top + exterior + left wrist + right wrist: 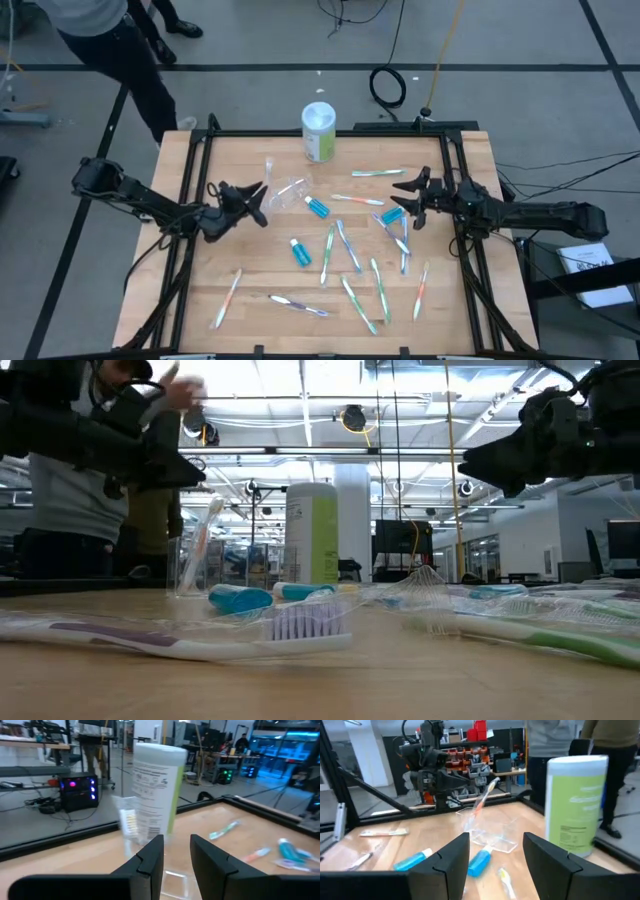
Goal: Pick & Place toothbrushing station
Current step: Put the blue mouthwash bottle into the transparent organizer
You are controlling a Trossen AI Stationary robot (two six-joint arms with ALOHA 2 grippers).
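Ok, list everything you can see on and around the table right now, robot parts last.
clear plastic container: one, transparent, upper middle of the table, one toothbrush standing in it
wipes canister: one, white and green, far edge, upright
blue tubes: three, lying around the table's middle
loose toothbrushes: about a dozen, green, blue, orange, white, scattered flat over the middle and near side
cable coil: one, black, on the floor beyond the table
people: two, dark trousers, far left corner
left gripper: open, beside the container
right gripper: open, above the right-hand brushes
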